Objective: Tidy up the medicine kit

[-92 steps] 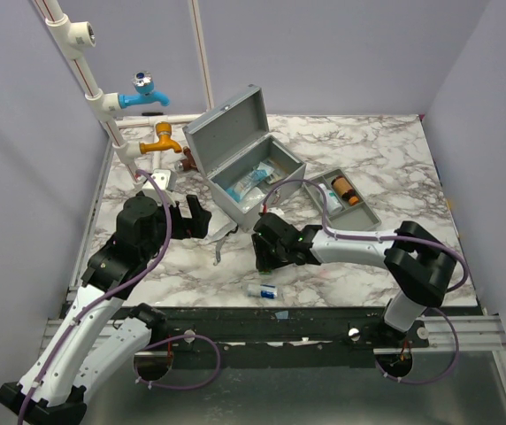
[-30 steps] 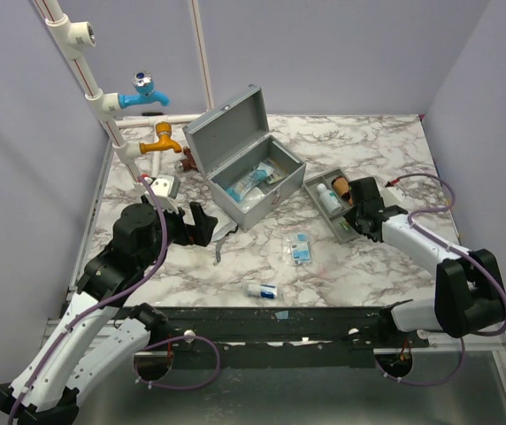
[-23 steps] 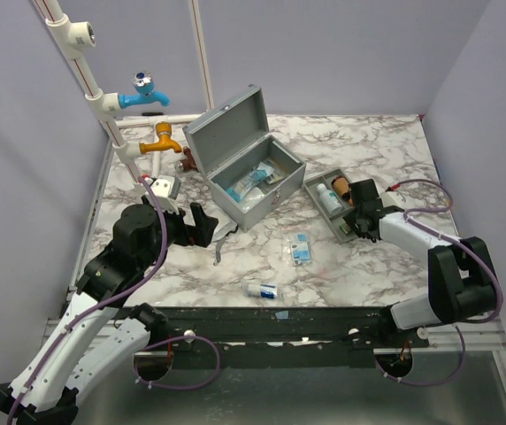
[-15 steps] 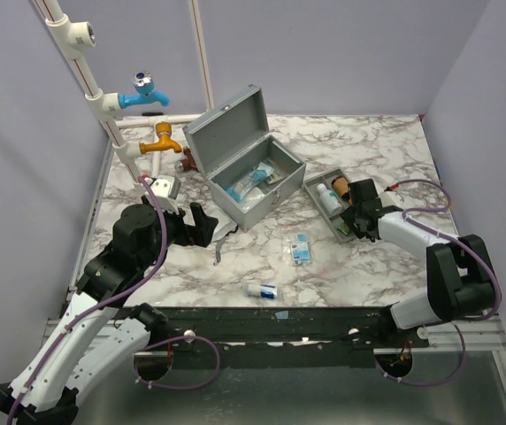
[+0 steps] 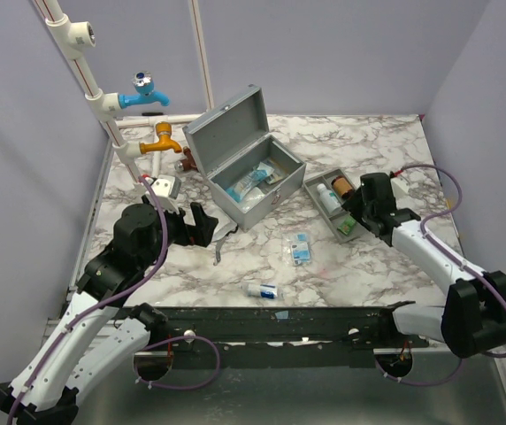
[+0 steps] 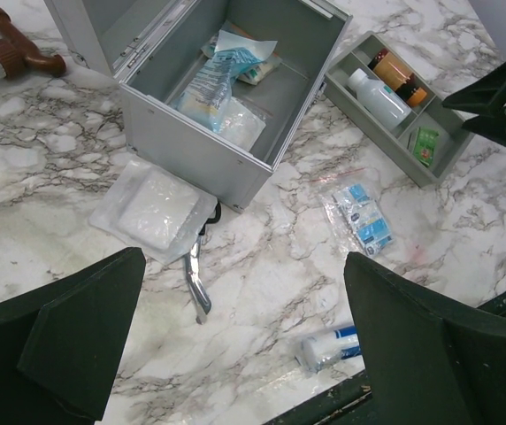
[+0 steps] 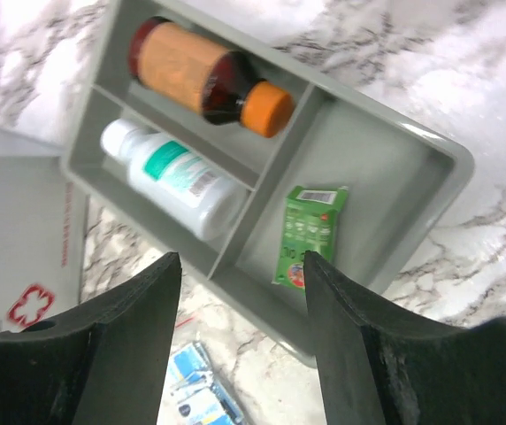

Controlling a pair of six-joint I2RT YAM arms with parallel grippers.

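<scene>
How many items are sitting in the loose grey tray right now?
3: brown bottle in one narrow compartment, white bottle in the next, green packet in the wide end compartment. Nothing looks hidden.

The medicine kit (image 6: 191, 152) loses its lid past the top edge of the left wrist view. There the scissors (image 6: 197, 282) seem to have their handles tucked under the gauze pack (image 6: 151, 208). In the right wrist view only one wall of the kit shows. The bottom edge cuts the blue packet (image 7: 195, 387), and the green packet (image 7: 310, 232) has print too small to read. From above, the small tube (image 5: 262, 289) has an illegible label.
</scene>
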